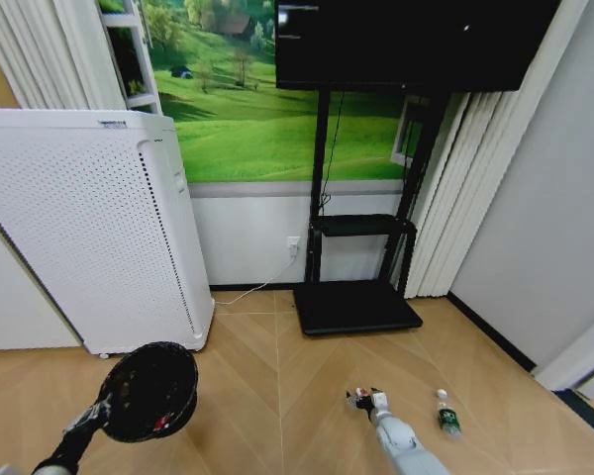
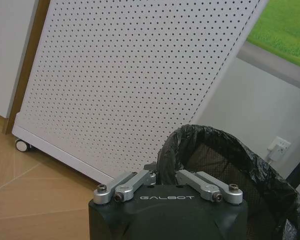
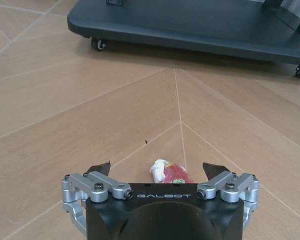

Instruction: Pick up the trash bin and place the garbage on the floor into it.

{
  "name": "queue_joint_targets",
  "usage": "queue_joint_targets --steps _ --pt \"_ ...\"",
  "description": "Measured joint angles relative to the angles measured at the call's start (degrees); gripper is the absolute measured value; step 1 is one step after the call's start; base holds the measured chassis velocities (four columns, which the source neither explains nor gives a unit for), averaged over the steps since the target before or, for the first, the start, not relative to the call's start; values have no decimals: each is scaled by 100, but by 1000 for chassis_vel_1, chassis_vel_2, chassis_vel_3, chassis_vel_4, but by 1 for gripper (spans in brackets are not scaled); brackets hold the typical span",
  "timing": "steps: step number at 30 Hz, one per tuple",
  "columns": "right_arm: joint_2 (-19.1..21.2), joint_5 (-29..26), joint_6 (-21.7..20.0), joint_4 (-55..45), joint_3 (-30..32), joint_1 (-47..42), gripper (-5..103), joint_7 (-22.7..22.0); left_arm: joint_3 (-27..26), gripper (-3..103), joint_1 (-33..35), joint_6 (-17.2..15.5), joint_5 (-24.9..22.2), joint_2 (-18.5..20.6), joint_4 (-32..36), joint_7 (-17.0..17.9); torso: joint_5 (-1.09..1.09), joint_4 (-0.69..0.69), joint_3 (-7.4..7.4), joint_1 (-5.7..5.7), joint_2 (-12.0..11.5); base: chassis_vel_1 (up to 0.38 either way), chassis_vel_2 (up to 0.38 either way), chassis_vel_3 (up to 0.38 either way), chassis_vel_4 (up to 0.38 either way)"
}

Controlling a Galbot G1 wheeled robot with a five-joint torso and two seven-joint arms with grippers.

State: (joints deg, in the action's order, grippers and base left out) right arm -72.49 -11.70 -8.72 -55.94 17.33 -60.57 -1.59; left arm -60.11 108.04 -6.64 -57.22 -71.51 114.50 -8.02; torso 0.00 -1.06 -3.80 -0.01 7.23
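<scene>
The trash bin (image 1: 148, 391), black mesh lined with a black bag, hangs tilted above the floor at the lower left. My left gripper (image 2: 165, 172) is shut on its near rim (image 2: 162, 150). My right gripper (image 1: 362, 399) is low over the floor, open. A crumpled red-and-white piece of garbage (image 3: 167, 172) lies on the wood between its two fingertips (image 3: 99, 167), without visible contact. A small clear bottle with a green label (image 1: 447, 416) lies on the floor just right of that gripper.
A tall white perforated appliance (image 1: 89, 228) stands right behind the bin, on casters. The black wheeled TV stand base (image 1: 356, 307) sits against the wall ahead of my right gripper. A white cable (image 1: 252, 289) runs along the wall's foot.
</scene>
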Motion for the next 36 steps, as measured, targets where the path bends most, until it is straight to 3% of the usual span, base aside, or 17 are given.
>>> queue_joint_targets --steps 16,24,25,27,28,31,34,36 --pt "-191 345 382 1032 53 359 101 -71 193 7 -26 -16 103 -96 55 -3 0 0 0 0 0 0 0 0 0" --pt "-233 401 502 1159 68 445 71 -186 252 7 -44 -13 139 -135 54 -2 0 0 0 0 0 0 0 0 0" --pt "-233 401 502 1159 68 445 71 -186 252 7 -44 -13 139 -135 54 -2 0 0 0 0 0 0 0 0 0" --pt "-237 390 502 1160 71 449 60 -189 265 7 -52 -11 144 -136 54 -2 0 0 0 0 0 0 0 0 0" --pt "-237 390 502 1160 71 449 60 -189 265 7 -52 -11 144 -136 54 -2 0 0 0 0 0 0 0 0 0" --pt "-229 376 501 1143 79 425 44 -186 275 7 -75 -9 145 -132 54 4 0 0 0 0 0 0 0 0 0" --pt "-211 361 500 1103 81 386 34 -183 279 7 -81 -9 135 -128 50 10 0 0 0 0 0 0 0 0 0" --pt "-195 332 496 1061 82 357 34 -179 286 7 -84 -9 130 -128 45 12 0 0 0 0 0 0 0 0 0"
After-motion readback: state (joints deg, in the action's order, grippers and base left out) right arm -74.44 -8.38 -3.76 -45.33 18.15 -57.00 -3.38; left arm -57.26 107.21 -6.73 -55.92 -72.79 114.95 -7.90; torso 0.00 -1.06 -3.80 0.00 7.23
